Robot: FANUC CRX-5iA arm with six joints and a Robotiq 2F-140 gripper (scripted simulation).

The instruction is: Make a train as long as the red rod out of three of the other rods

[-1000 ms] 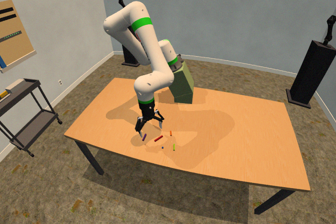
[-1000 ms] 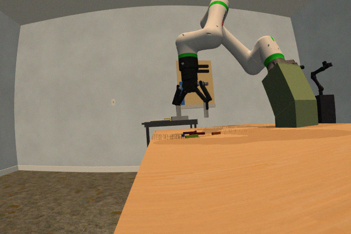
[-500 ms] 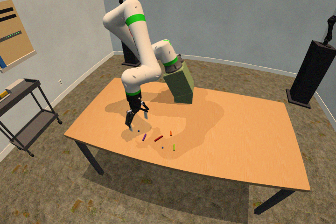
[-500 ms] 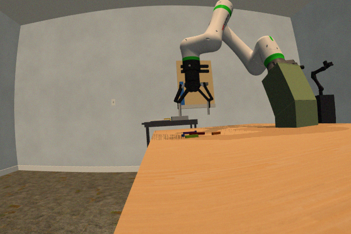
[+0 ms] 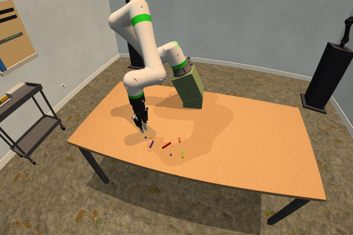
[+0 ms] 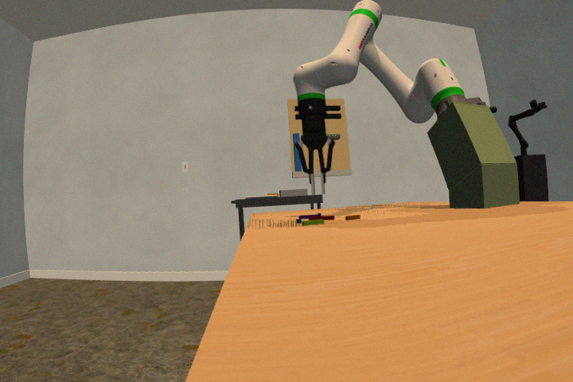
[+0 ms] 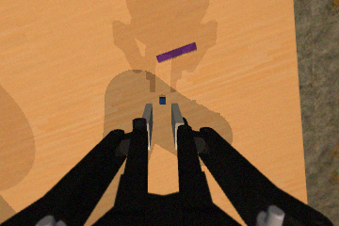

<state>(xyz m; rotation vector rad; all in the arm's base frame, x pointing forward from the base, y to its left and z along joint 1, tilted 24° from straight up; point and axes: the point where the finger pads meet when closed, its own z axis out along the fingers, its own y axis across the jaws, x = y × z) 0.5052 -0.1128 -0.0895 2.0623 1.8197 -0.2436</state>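
Note:
My gripper hangs above the table's near left part, fingers pointing down. The fingers stand narrow with a small gap and nothing between them; they also show in the wrist view and in the exterior view. A small blue rod lies on the table right below the fingertips; in the wrist view it sits just ahead of them. A purple rod lies a little beyond. The red rod, an orange rod, a lime rod and a second blue rod lie apart to the right.
The arm's green base block stands at the back of the table. The table's front edge is close to the rods. A grey cart stands on the floor to the left, and a black pedestal at the far right.

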